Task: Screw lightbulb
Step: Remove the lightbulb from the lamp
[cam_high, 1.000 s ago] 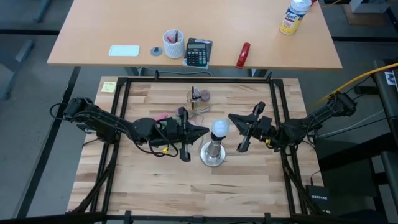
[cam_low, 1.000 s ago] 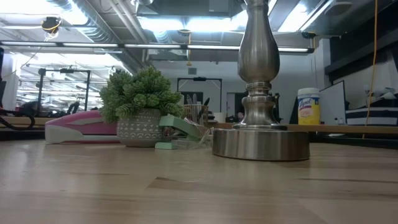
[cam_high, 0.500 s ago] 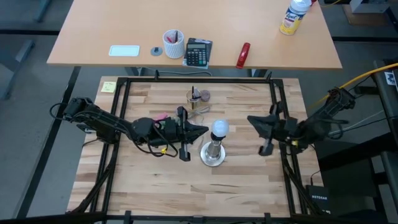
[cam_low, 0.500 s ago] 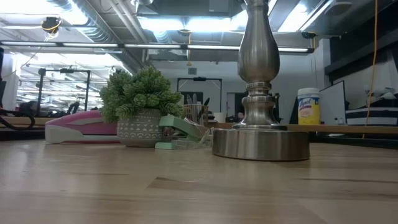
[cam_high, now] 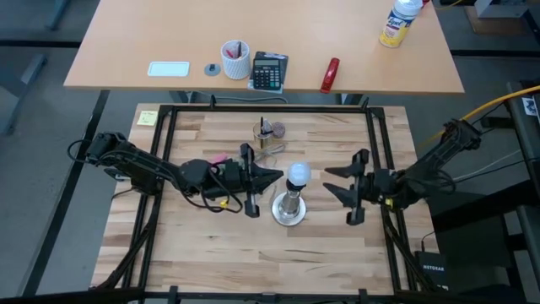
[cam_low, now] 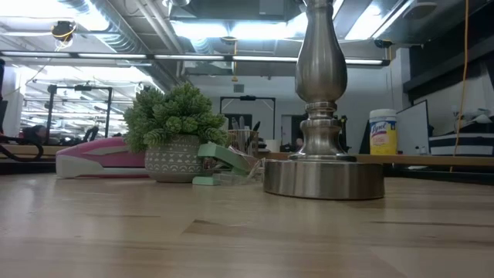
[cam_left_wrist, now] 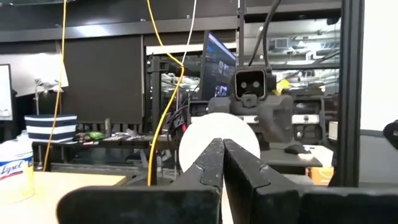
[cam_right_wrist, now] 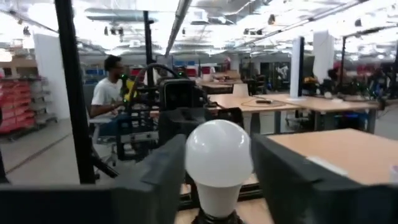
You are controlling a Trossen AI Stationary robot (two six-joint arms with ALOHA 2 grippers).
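Note:
The lightbulb (cam_high: 297, 175), a frosted white globe, stands upright with its base in the socket of the silver round-based stand (cam_high: 288, 209) at mid-table. The low view shows only the stand's base (cam_low: 324, 179) and stem. My left gripper (cam_high: 279, 176) is shut, level, its tips right at the bulb's left side; the bulb (cam_left_wrist: 217, 134) shows just behind its fingers. My right gripper (cam_high: 326, 180) is open and level, a little to the right of the bulb. The bulb (cam_right_wrist: 219, 155) lies ahead between its two fingers, which stand apart from it. My left gripper's shut fingertips (cam_left_wrist: 222, 146) stand level at the bulb's left side (cam_high: 288, 176), coming from the table's left. I cannot tell whether they touch the glass or stop just short of it.
A small potted plant (cam_low: 176, 139), a pink stapler (cam_low: 100, 158) and a green item (cam_low: 224, 158) lie on the far side of the stand. A black frame (cam_high: 375, 143) rings the table. A desk (cam_high: 270, 72) with a calculator stands beyond. A person (cam_right_wrist: 109, 93) sits in the room.
My right gripper has drawn back from the bulb toward the table's right edge, then swung toward the near edge and a little back toward the bulb. Its fingers, shut a second ago, have opened. The bulb, stand and left gripper have kept still.

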